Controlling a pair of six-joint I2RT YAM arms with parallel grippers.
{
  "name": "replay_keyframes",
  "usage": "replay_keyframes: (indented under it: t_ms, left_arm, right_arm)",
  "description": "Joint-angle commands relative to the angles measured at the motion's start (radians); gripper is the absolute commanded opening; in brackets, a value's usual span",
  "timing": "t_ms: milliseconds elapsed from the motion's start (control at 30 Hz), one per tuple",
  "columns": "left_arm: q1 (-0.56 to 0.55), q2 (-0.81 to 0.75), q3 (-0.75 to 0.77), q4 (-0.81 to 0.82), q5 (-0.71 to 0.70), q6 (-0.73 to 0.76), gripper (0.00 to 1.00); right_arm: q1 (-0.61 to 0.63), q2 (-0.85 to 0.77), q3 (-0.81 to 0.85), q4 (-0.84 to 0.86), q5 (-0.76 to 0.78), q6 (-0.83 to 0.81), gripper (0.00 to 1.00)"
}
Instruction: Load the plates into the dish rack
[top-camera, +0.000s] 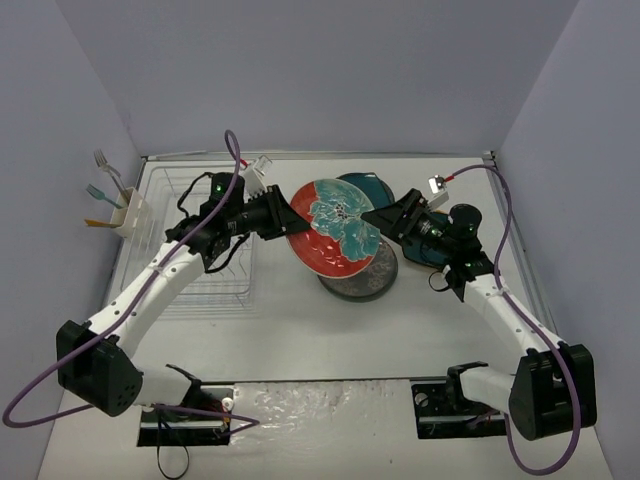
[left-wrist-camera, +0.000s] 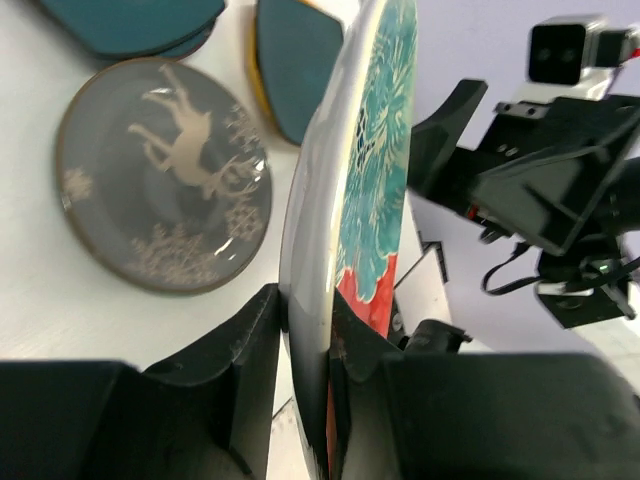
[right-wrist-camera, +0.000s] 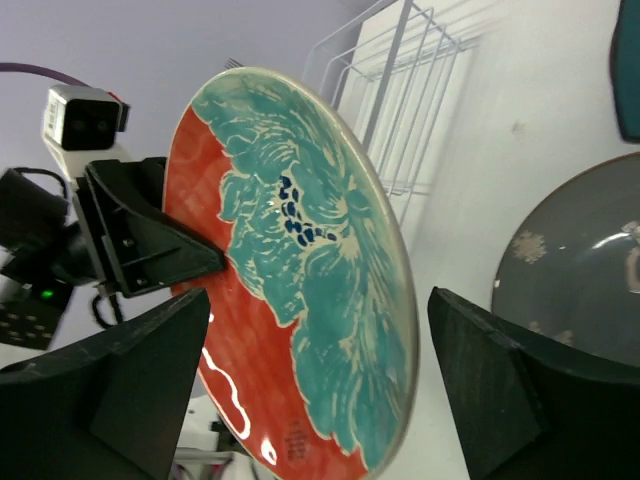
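Note:
The red plate with teal flowers (top-camera: 335, 228) hangs tilted above the table between both arms. My left gripper (top-camera: 283, 222) is shut on its left rim, and in the left wrist view the fingers (left-wrist-camera: 255, 350) pinch the plate's edge (left-wrist-camera: 370, 170) from both sides. My right gripper (top-camera: 378, 222) is at the plate's right rim with its jaws open. In the right wrist view its fingers (right-wrist-camera: 150, 370) stand wide on either side of the plate (right-wrist-camera: 300, 260) without touching it. The white wire dish rack (top-camera: 200, 240) sits at the left, under my left arm.
A grey-brown reindeer plate (top-camera: 365, 280) lies flat beneath the held plate. Dark teal plates (left-wrist-camera: 130, 20) and a blue-grey plate on a yellow one (left-wrist-camera: 295, 60) lie behind it. A white cutlery cup (top-camera: 130, 215) with utensils hangs on the rack's left side. Walls enclose the table.

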Motion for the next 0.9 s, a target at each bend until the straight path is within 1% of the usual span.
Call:
replay_keyframes:
  t_ms: [0, 33, 167, 233, 300, 400, 467, 500, 567, 633, 700, 733, 867]
  left_arm:
    - [0.069, -0.128, 0.17, -0.028, -0.027, 0.12, 0.0]
    - [0.083, -0.135, 0.183, -0.045, -0.029, 0.131, 0.0]
    - [0.137, -0.161, 0.228, -0.13, -0.035, 0.19, 0.0]
    - [0.184, -0.169, 0.273, -0.239, -0.068, 0.269, 0.0]
    - [0.222, -0.178, 0.347, -0.354, -0.161, 0.365, 0.0]
    - [0.283, -0.179, 0.447, -0.552, -0.337, 0.567, 0.0]
    - [0.33, -0.17, 0.517, -0.62, -0.445, 0.653, 0.0]
    - [0.343, -0.164, 0.536, -0.649, -0.54, 0.693, 0.0]
    - [0.387, -0.15, 0.559, -0.687, -0.639, 0.798, 0.0]
    - [0.443, -0.137, 0.573, -0.691, -0.665, 0.843, 0.0]
    - [0.501, -0.135, 0.564, -0.662, -0.694, 0.948, 0.0]
    - [0.528, -0.132, 0.566, -0.661, -0.701, 0.967, 0.0]
    - [0.595, -0.101, 0.561, -0.636, -0.752, 1.081, 0.0]
  right_arm:
    - [0.001, -0.022, 0.092, -0.053, 0.011, -0.157, 0.97]
    - [0.0, -0.017, 0.1, -0.074, 0.014, -0.175, 1.0]
    - [-0.006, -0.003, 0.146, -0.165, 0.037, -0.252, 1.0]
    - [-0.011, -0.008, 0.174, -0.252, 0.062, -0.305, 1.0]
    - [-0.012, -0.015, 0.216, -0.341, 0.098, -0.354, 1.0]
    - [-0.012, -0.025, 0.253, -0.425, 0.137, -0.422, 1.0]
    - [-0.012, -0.034, 0.261, -0.453, 0.15, -0.436, 1.0]
    - [-0.012, -0.037, 0.264, -0.458, 0.155, -0.44, 1.0]
    - [-0.012, -0.043, 0.264, -0.469, 0.159, -0.449, 1.0]
    - [-0.005, -0.046, 0.262, -0.476, 0.16, -0.463, 1.0]
    - [0.011, -0.048, 0.272, -0.496, 0.177, -0.488, 1.0]
    - [0.027, -0.048, 0.276, -0.51, 0.183, -0.504, 1.0]
    - [0.092, -0.048, 0.284, -0.534, 0.226, -0.54, 1.0]
